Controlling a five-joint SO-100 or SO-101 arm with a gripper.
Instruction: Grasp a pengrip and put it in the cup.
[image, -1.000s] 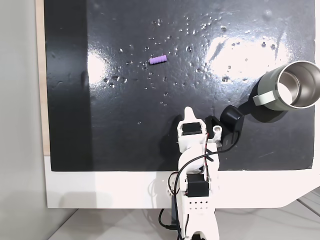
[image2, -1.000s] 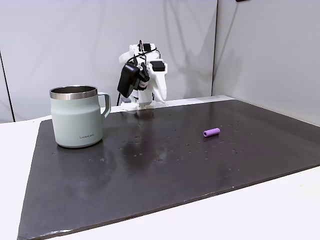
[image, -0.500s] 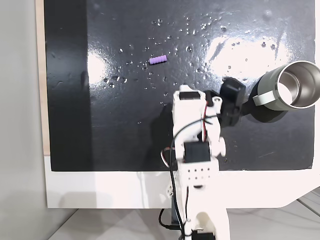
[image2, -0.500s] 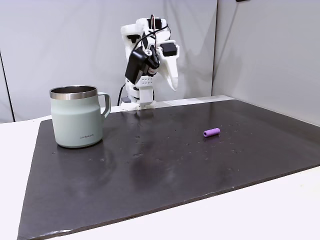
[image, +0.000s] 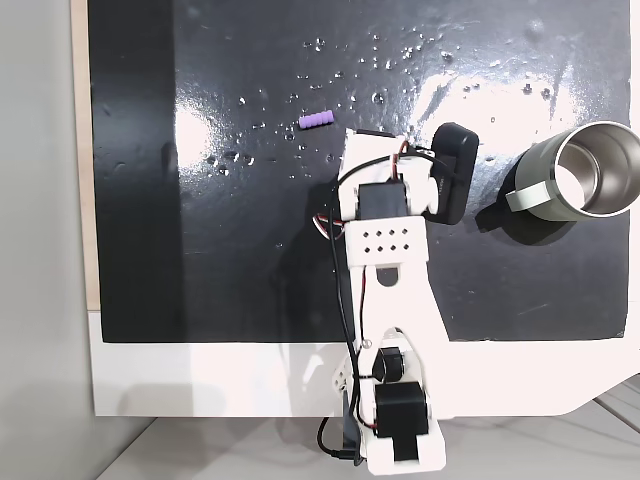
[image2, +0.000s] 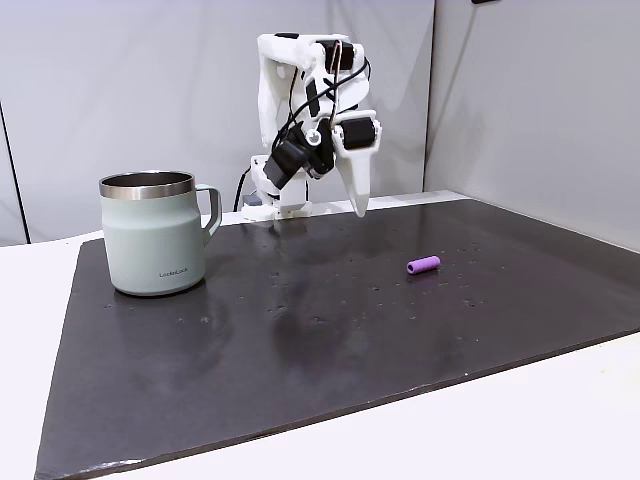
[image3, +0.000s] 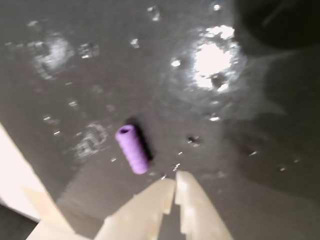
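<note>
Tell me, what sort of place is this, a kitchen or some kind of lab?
Most likely a small robotics test bench, not a kitchen: a white robot arm stands behind a black mat laid on a white table, with plain walls behind and a cup.

White arm at upper centre, its hand pointing down above the dark mat, fingertips together. Pengrip lies right of centre on the mat. Cup stands upright at left, handle facing right.

Lt-purple ribbed pengrip, grey-green cup w/ steel inside, white hand, black mat.
</note>
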